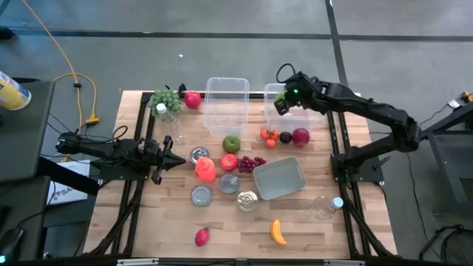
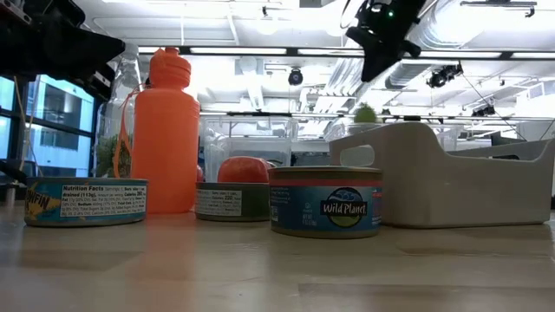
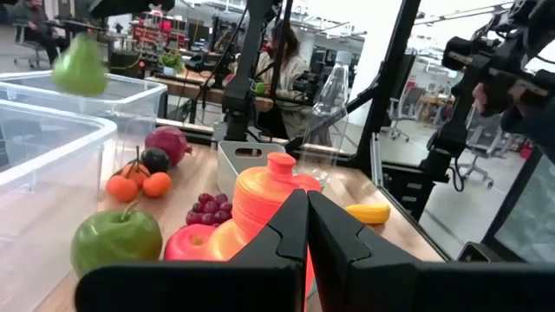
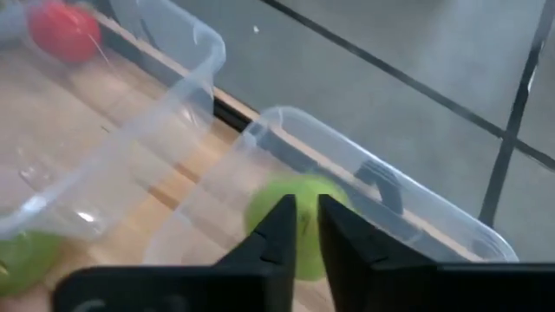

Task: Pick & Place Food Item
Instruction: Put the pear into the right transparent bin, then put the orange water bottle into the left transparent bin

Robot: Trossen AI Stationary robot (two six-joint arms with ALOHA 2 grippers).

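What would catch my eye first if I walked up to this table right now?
Probably the right gripper raised over a clear plastic bin at the table's far edge, with a green pear just beyond its nearly closed fingers. Next, the bright orange bottle standing mid-table among tin cans and fruit. The left gripper waits, shut, at the table's left side.

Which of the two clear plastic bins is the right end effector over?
The right-hand clear bin, at the table's far edge. The right end effector hangs above it with a green pear below; the other clear bin sits alongside.
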